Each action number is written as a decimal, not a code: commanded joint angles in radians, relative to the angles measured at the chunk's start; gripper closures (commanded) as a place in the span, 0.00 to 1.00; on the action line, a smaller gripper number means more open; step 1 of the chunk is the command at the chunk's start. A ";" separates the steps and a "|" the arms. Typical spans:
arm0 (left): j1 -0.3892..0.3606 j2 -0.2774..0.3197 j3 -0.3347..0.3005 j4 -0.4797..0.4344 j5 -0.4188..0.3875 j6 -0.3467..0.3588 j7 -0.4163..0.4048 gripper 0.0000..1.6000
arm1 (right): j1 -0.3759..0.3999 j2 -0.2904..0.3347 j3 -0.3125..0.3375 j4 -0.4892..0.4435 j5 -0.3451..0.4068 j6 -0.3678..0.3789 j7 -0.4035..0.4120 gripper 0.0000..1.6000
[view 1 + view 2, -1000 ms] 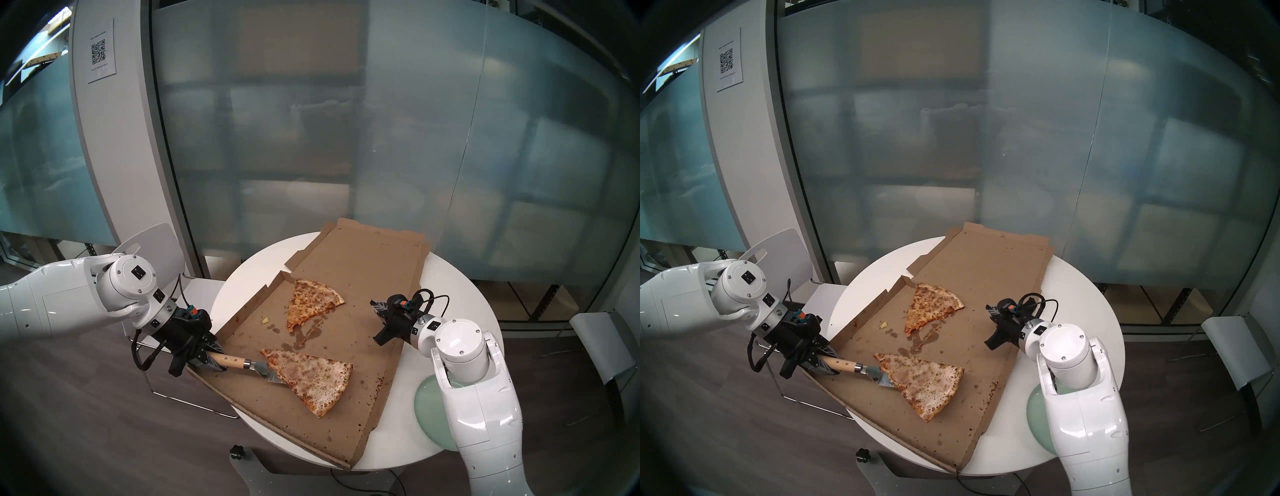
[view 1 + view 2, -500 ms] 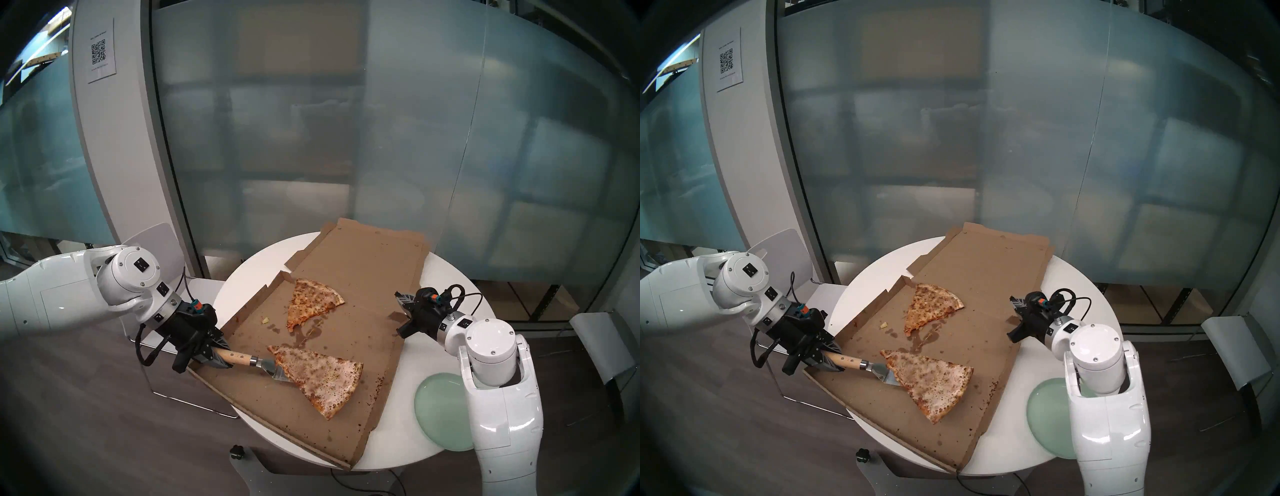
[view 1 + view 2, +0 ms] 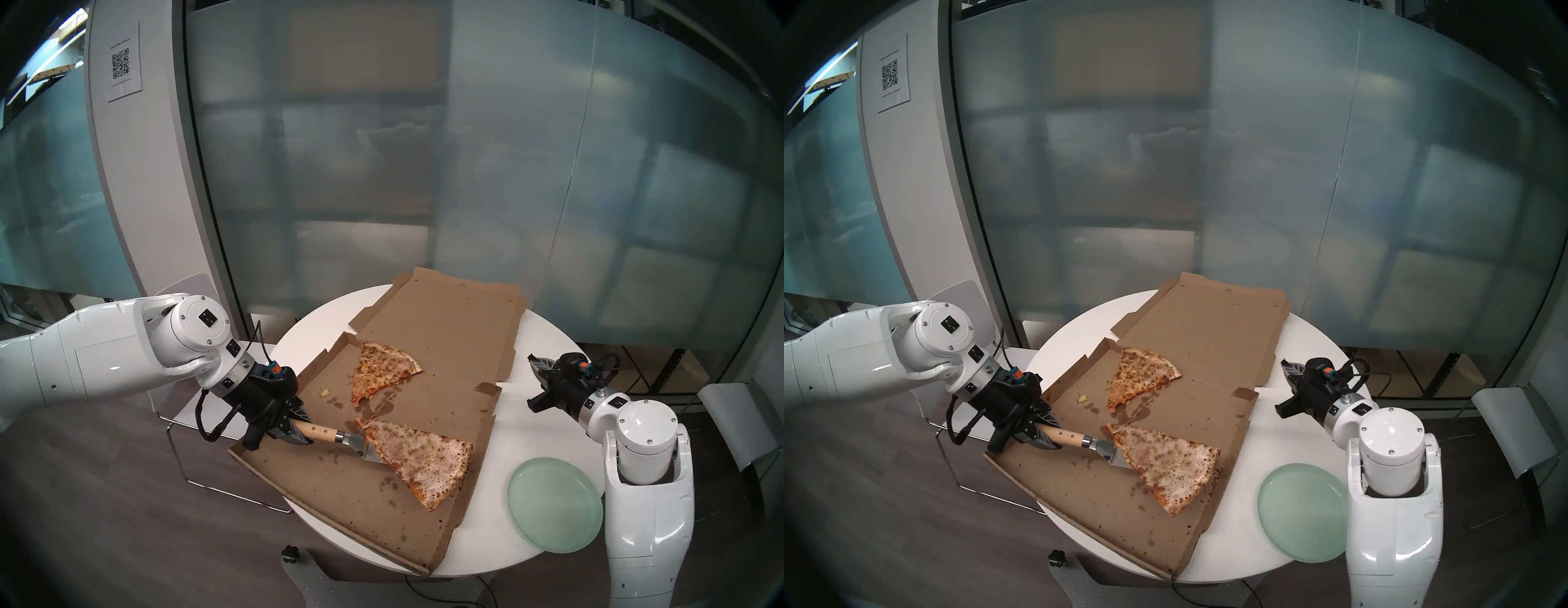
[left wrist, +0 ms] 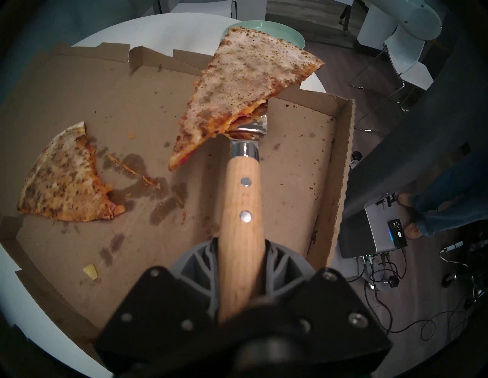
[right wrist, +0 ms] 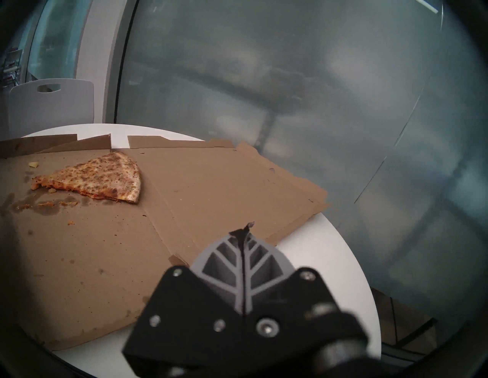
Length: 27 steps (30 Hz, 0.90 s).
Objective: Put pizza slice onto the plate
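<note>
Wooden-handled server clamped in left gripper — carrying pizza slice; right gripper closed, empty

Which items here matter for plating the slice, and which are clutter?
In play:
- pizza slice, riding on the server
- server, handle clamped in the left gripper
- plate, empty, on the table right of the box

Lying about:
- second slice, in the box
- cheese scrap
- right gripper, shut, holding nothing
</note>
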 commanded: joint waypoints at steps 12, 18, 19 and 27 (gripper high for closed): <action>-0.029 -0.131 -0.023 0.006 -0.011 0.035 -0.001 1.00 | -0.057 -0.043 0.107 -0.051 0.079 -0.034 0.018 1.00; -0.035 -0.186 -0.026 0.019 -0.008 0.049 -0.003 1.00 | -0.073 -0.043 0.147 -0.058 0.094 -0.040 0.029 1.00; -0.034 -0.195 -0.026 0.022 -0.009 0.053 -0.002 1.00 | -0.078 -0.044 0.155 -0.061 0.097 -0.042 0.032 1.00; -0.035 -0.256 -0.026 0.055 -0.006 0.059 -0.009 1.00 | -0.132 -0.054 0.216 -0.085 0.113 -0.057 0.053 1.00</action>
